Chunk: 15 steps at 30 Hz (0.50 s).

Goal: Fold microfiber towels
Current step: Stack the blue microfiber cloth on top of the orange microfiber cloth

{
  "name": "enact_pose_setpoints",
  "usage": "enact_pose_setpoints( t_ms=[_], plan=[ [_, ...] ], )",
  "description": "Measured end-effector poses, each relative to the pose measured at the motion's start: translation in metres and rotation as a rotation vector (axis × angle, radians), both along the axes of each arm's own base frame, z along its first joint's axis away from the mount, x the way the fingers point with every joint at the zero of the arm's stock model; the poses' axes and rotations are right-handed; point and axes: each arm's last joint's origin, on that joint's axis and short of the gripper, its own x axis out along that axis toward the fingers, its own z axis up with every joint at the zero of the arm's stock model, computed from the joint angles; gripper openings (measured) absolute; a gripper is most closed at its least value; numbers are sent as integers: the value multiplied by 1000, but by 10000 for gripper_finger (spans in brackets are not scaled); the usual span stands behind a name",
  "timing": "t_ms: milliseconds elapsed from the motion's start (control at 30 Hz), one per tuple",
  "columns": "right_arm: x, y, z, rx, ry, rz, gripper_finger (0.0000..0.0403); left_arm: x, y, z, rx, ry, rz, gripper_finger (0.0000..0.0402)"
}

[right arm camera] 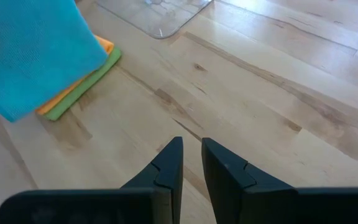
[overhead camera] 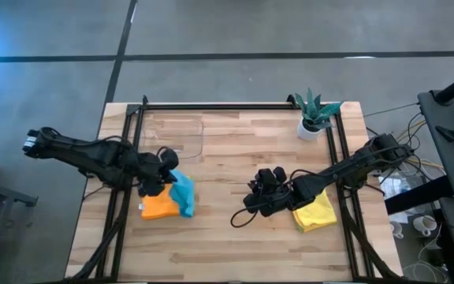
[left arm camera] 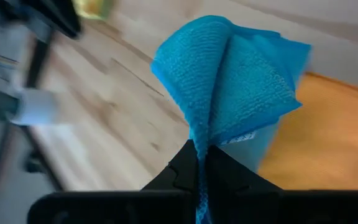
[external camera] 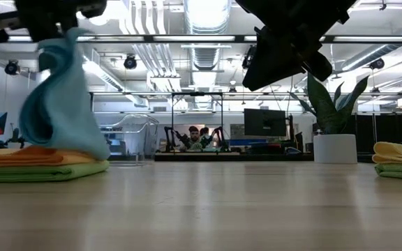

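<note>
Left gripper (left arm camera: 201, 163) jaws pinch teal towel (left arm camera: 229, 81); its label unreadable.

You get bright, even light from the long ceiling strip lights (external camera: 201, 12); soft shadows, and motion blur smears the pale wooden table (left arm camera: 104, 112) in your left wrist view.

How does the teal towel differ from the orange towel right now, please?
The teal towel hangs bunched from the shut left gripper; the orange towel lies flat and folded, ungripped. Teal is lifted above the stack; orange rests on a green towel. Both are bright cloths at the table's left side.
</note>
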Motion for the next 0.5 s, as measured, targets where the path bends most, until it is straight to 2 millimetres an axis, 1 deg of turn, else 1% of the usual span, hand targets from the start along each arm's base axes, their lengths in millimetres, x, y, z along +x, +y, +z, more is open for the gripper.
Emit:
enact_pose_setpoints(
  t_ms=[167,267,333,433,500],
  plan=[
    [0,0,0,-1,0,1,57,23,-4,12,40,-149,-48,0],
    [0,0,0,-2,0,2,57,32,-6,5,58,-100,-60,0],
    [0,0,0,-2,1,2,57,35,-7,-3,68,-44,-63,0],
    [0,1,0,-3,2,7,57,33,-6,-12,79,44,-59,0],
    [-1,1,0,-6,8,9,57,30,-5,-14,94,79,-43,0]
  ],
)
